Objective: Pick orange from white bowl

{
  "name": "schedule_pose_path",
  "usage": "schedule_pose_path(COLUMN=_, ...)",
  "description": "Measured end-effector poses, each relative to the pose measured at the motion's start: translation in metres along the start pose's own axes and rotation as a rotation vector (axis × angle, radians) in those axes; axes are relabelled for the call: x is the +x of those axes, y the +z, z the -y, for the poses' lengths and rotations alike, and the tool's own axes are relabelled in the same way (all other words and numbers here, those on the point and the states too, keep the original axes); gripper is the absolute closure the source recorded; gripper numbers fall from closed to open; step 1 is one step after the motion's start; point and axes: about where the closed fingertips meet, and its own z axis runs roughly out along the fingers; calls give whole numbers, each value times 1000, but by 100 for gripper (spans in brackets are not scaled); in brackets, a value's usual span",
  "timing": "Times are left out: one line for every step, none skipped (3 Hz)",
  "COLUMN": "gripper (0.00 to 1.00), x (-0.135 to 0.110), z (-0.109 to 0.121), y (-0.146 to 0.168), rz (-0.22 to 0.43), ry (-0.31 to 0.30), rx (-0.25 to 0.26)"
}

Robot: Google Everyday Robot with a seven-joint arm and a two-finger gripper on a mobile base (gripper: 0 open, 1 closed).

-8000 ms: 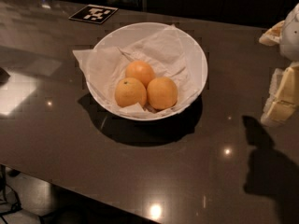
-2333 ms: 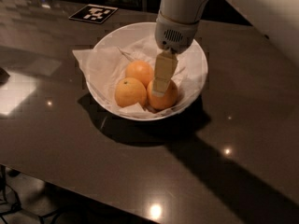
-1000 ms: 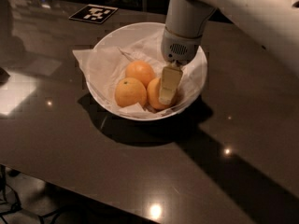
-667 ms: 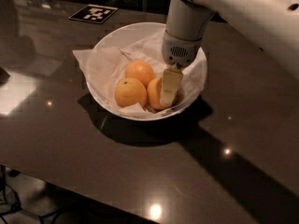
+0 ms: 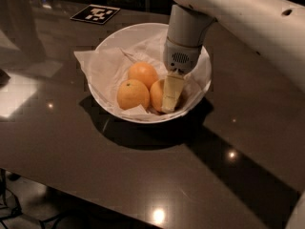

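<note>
The white bowl [image 5: 110, 41], lined with crumpled white paper napkin, sits on the dark table and holds three oranges. The gripper [image 5: 169, 99] reaches down from the upper right into the bowl's right side. It sits right against the plain orange [image 5: 156, 94] and covers that fruit's right half. To the left lies a like orange with a dark stem dot [image 5: 132, 94]. A third orange [image 5: 143, 73] lies behind them.
A dark glossy table [image 5: 143, 175] with light reflections. A black-and-white marker tag [image 5: 95, 14] lies beyond the bowl. The white arm [image 5: 248, 18] spans the upper right. The table's front edge runs along the bottom left.
The arm came in from the right and lowered the gripper into the bowl at the right-hand orange. Over the last second it has hardly moved. The oranges have stayed in place.
</note>
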Motion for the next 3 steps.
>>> schedule_pose_path(gripper=49, x=-4, z=-5, y=4, rz=-7, ry=-52, rx=-19)
schedule_pose_path(gripper=88, x=-4, z=-9, y=-3, rz=21, ry=-73, rx=-4)
schedule_pose_path(gripper=100, x=-2, z=-25, y=-25, rz=102, ry=-135, rx=39)
